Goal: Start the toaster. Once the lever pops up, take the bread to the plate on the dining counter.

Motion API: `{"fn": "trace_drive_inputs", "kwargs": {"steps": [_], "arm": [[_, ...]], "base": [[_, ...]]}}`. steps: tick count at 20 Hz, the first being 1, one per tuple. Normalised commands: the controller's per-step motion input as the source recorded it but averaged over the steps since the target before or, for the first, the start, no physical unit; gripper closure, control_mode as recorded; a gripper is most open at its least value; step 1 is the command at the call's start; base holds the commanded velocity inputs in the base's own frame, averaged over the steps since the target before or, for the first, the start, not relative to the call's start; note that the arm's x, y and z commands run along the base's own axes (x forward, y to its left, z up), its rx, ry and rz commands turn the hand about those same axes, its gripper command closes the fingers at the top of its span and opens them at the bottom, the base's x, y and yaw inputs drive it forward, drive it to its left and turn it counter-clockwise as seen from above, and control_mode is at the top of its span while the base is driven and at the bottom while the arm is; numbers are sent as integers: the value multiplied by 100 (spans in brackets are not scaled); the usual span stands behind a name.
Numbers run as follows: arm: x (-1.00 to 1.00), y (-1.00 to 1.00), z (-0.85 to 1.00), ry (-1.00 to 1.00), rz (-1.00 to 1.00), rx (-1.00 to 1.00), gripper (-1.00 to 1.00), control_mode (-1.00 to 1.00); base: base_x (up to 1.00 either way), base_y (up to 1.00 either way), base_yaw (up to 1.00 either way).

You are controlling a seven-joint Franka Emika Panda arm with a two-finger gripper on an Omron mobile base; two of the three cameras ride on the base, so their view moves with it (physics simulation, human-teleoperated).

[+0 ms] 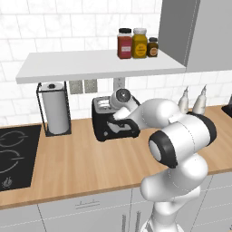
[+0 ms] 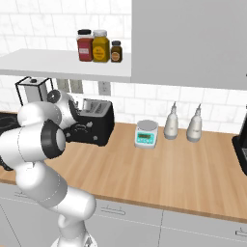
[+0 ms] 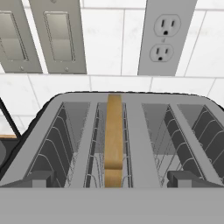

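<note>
The black toaster point(image 1: 103, 118) point(image 2: 99, 123) stands on the wood counter against the tiled wall. The hand view looks down into the toaster's point(image 3: 135, 135) open top, where wire guides line the slots. The bread point(image 3: 113, 140), a tan slice seen edge-on, stands upright in the slot left of centre. My gripper point(image 3: 113, 179) hangs just above the toaster's near edge, open. Its fingertips point(image 3: 37, 178) sit wide apart with nothing between them. The plate and the dining counter are out of view.
A paper towel roll point(image 1: 55, 113) and a black cooktop point(image 1: 13, 154) lie left of the toaster. A shelf point(image 1: 90, 65) with spice jars hangs overhead. To the right stand a kitchen scale point(image 2: 146, 133), two bottles point(image 2: 171, 123) and a coffee machine point(image 2: 241, 149).
</note>
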Motion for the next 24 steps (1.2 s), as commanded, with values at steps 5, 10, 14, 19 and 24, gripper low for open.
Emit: {"fn": "trace_drive_inputs", "kwargs": {"steps": [5,10,14,19,24], "arm": [[0,0,0,0,0,0,-100,-100],[0,0,0,0,0,0,-100,-100],[0,0,0,0,0,0,-100,-100],[0,0,0,0,0,0,-100,-100],[0,0,0,0,0,0,-100,-100]], "base": [[0,0,0],[0,0,0],[0,0,0],[0,0,0],[0,0,0]]}}
